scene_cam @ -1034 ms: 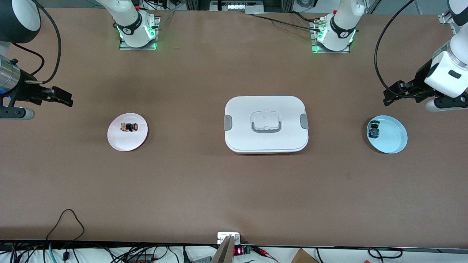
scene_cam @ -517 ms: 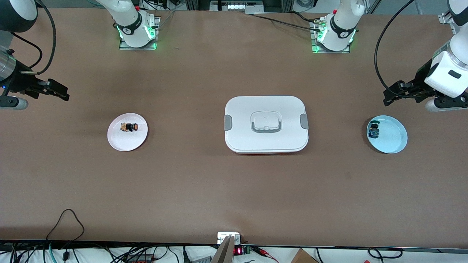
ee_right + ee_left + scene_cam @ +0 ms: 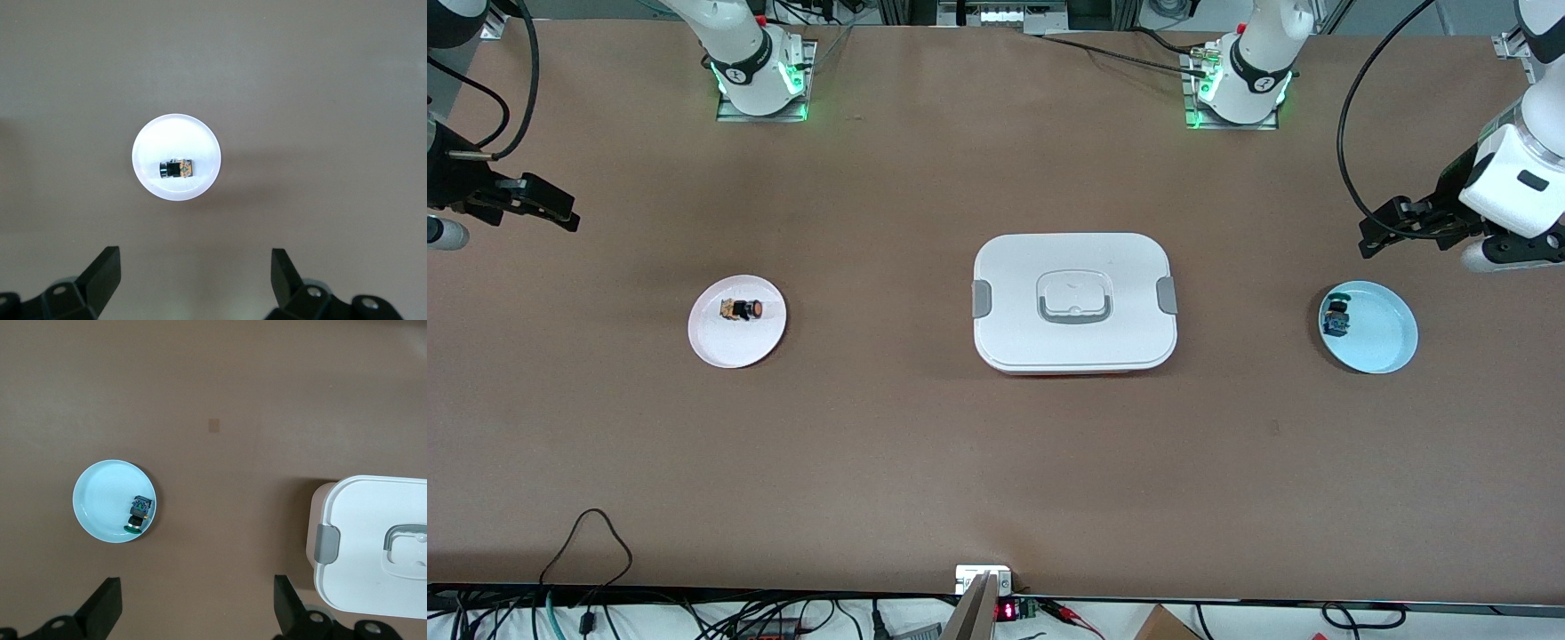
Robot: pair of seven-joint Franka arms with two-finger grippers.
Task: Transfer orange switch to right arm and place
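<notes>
While the orange switch (image 3: 742,309) lies on its side on the pink plate (image 3: 729,351) toward the right arm's end, the right gripper (image 3: 551,209) hovers at that plate's ten o'clock (front view), fingers spread, empty; the left gripper (image 3: 1378,240) — also spread — waits over bare table near the blue plate (image 3: 1387,351).

I'm working in a robotics lab: a long brown table (image 3: 996,462) with two arm bases (image 3: 758,80) bolted to metal plates and glowing green, cable bundles (image 3: 694,618) and a small red-digit electronics board (image 3: 1007,611) along its edge, and aluminium framing (image 3: 925,11) at the table's end by the bases.
</notes>
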